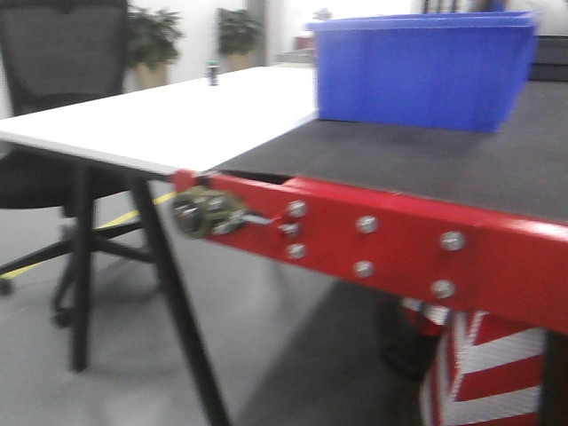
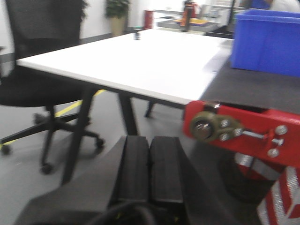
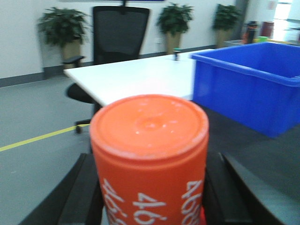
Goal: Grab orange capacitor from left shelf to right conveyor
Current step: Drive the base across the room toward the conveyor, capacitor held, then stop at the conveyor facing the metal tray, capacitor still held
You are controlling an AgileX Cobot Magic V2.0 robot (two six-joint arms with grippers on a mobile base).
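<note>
You have the orange capacitor (image 3: pixel 149 159) in the right gripper (image 3: pixel 150 190), its jaws clamped on the cylinder's sides, one dark finger (image 3: pixel 82 192) showing on each flank. The flat top faces the right wrist camera and the white "4680" print runs down the side. Judge the long axis as crossing the closing line at right angles, not lying along it. The right conveyor (image 3: pixel 255 150) lies ahead of these jaws and off to their right, its dark belt starting just past the capacitor. The blue crate (image 3: pixel 243 89) sits on that belt further ahead on the same side, and the white table (image 3: pixel 136 77) lies ahead and to the left. No silver tray and no shelf appear in any view, so the exact set-down spot cannot be confirmed. The left gripper (image 2: pixel 150 164) has its pads pressed together on nothing, with the belt's red edge (image 2: pixel 243 133) ahead and to its right. The right arm carries the part and is the one to finish: move forward and right, and keep clear of the crate wall.
</note>
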